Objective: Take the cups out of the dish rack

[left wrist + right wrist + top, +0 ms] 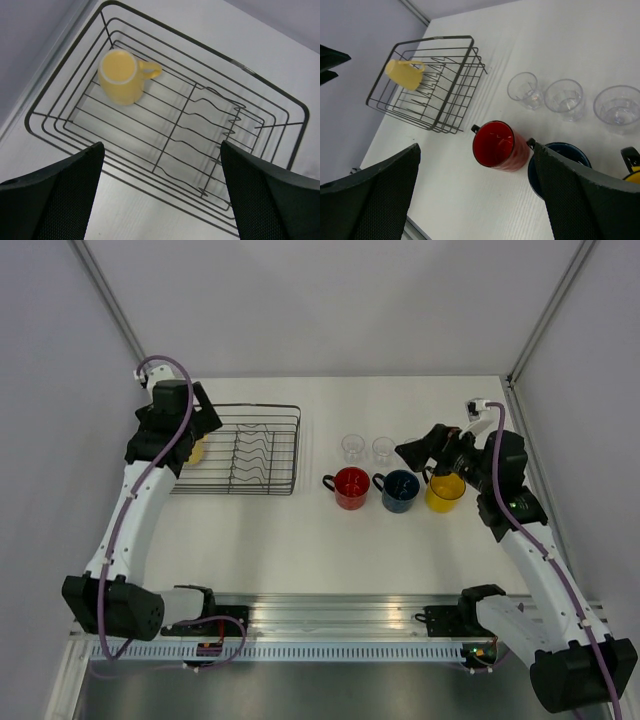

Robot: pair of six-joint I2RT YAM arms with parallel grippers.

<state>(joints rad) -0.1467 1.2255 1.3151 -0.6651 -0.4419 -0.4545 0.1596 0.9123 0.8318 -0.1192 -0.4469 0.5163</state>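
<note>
The black wire dish rack [270, 407] stands at the back left and holds one pale yellow mug [196, 451], partly hidden under my left arm. My left gripper [205, 418] hovers open above the rack's left end. In the left wrist view the mug [120, 76] sits upside down in the rack [242, 66], beyond my open gripper [162, 195]. On the table stand a red mug [351, 487], a blue mug [400, 490], a bright yellow mug [445, 492] and clear tumblers [352, 447] [383, 447]. My right gripper [420, 452] is open and empty above them.
The right wrist view shows the red mug [497, 145], the blue mug [565, 150], three tumblers [525, 90] [563, 99] [617, 109], the rack [435, 39] and the open gripper [477, 195]. Grey walls close in the table on the left, back and right.
</note>
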